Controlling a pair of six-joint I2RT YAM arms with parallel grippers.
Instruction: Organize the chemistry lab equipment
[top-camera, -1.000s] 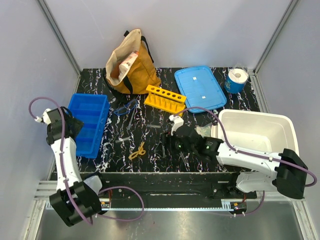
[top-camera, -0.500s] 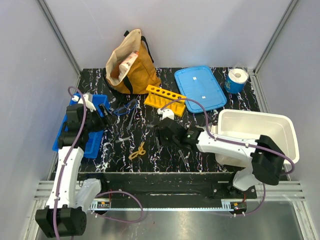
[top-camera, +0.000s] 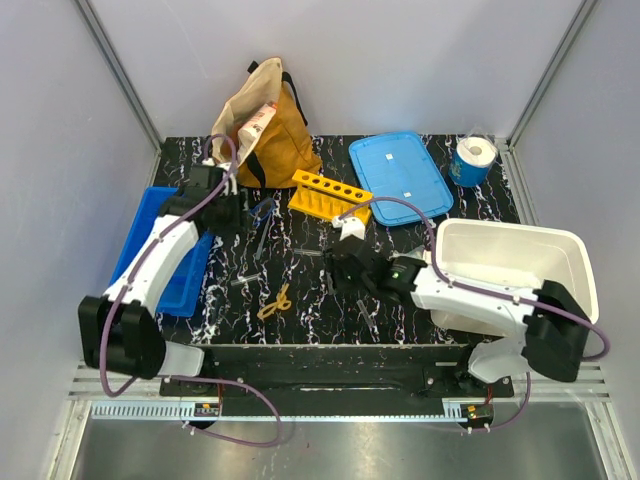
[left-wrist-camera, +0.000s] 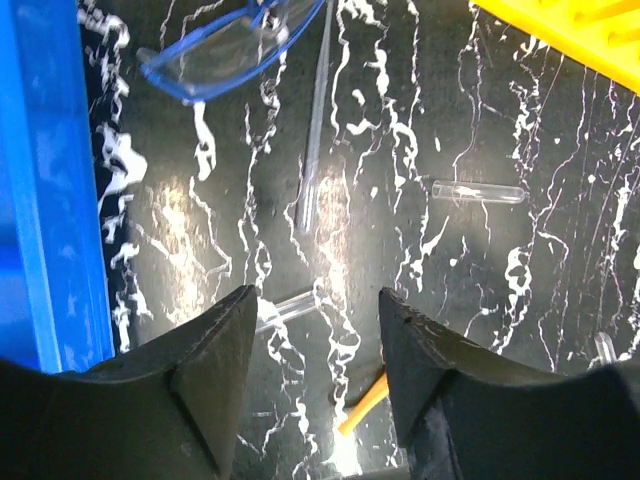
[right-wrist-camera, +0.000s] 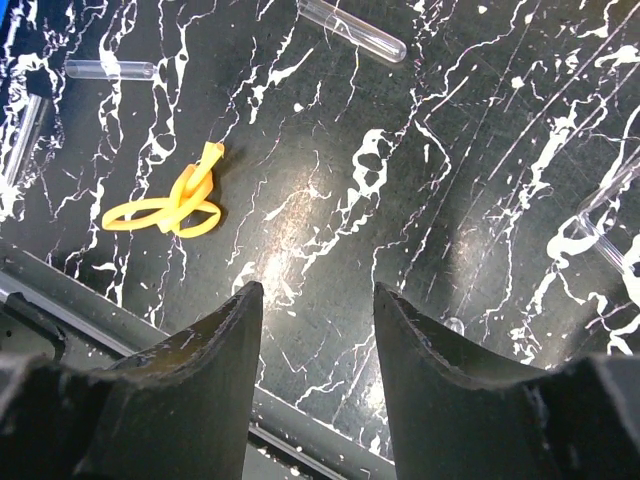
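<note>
Two empty grippers, fingers spread — left gripper (left-wrist-camera: 315, 300), right gripper (right-wrist-camera: 317, 290) — hover pre-grasp; next probably means straddling a clear tube (left-wrist-camera: 478, 190).

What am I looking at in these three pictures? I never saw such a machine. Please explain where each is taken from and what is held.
Two robot arms are bolted to a table. One picture looks down from above; the other two come from cameras on the wrists, so the dark shapes below are fingers. The left gripper and right gripper are open and hold nothing. On it lie clear tubes, goggles, a yellow loop, a yellow rack, a blue bin and a white tub.
</note>
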